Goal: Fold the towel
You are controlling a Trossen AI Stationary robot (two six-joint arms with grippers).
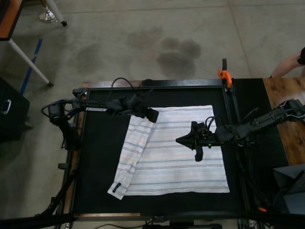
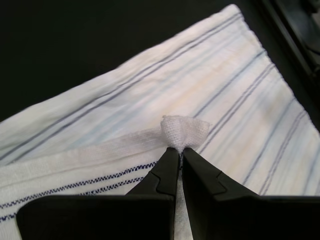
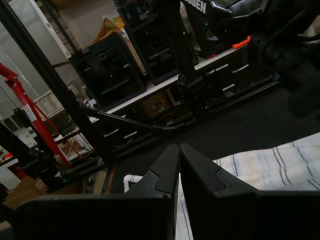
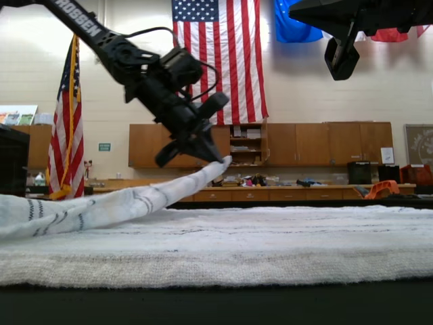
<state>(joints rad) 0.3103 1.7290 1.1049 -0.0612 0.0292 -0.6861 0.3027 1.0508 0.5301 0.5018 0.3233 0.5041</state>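
The left gripper (image 2: 180,152) was clamped on a bunched corner of the towel (image 1: 181,152), a small wad of white cloth poking out past its closed tips. In the exterior view that gripper (image 4: 215,157) held the corner lifted, the cloth sloping down from it toward the exterior view's left. The right gripper (image 3: 179,150) had its fingers pressed together with nothing between them; in the top view it (image 1: 183,140) hung above the towel's middle, and the exterior view showed it raised well clear of the cloth.

The towel lay spread on a black tabletop (image 1: 100,157), one side strip turned over onto the rest, a small dark tag (image 1: 117,185) at the near folded corner. An orange clamp (image 1: 224,75) sat on the table's far edge. Stained concrete floor (image 1: 143,38) surrounded the table. On the back wall hung an American flag (image 4: 216,61) above wooden cabinets (image 4: 304,152).

A person's arm (image 1: 286,64) was cut off at the top view's right edge.
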